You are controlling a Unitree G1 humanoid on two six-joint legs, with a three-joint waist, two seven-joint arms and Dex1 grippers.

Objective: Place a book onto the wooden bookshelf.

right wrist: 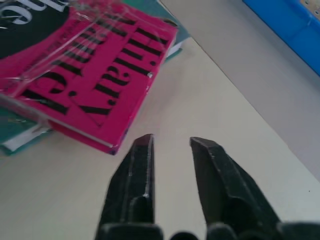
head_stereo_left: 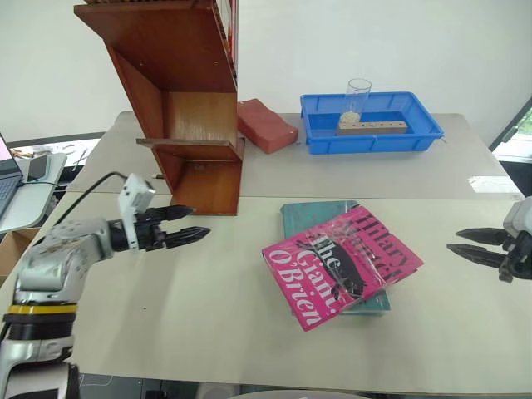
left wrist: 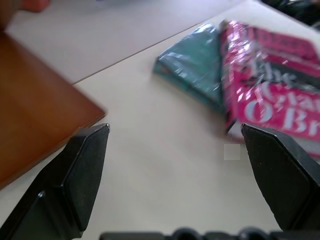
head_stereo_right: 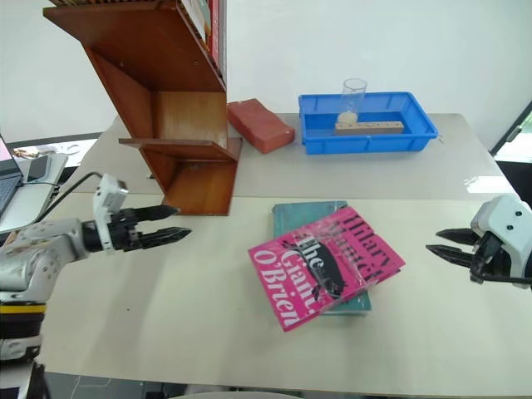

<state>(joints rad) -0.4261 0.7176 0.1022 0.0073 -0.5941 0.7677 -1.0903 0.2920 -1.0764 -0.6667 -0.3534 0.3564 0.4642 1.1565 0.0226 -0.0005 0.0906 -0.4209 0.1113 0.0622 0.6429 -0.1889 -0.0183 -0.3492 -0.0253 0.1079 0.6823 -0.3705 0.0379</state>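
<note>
The left gripper (head_stereo_left: 189, 224) is hovering with fingers spread wide and empty, just off the foot of the bookshelf (head_stereo_left: 187, 100). In the middle of the table (head_stereo_left: 208, 307), the pink book (head_stereo_left: 341, 266) is lying skewed on top of a teal book (head_stereo_left: 309, 218), untouched. At the right, the right gripper (head_stereo_left: 472, 243) is waiting near the book's edge, its fingers a narrow gap apart, grasping nothing. Judging by this, the task is barely starting: grasp, lift and shelving are all remaining. The right wrist view is showing the book's corner overhanging the teal one, while the head views are showing the shelf's tiers.
</note>
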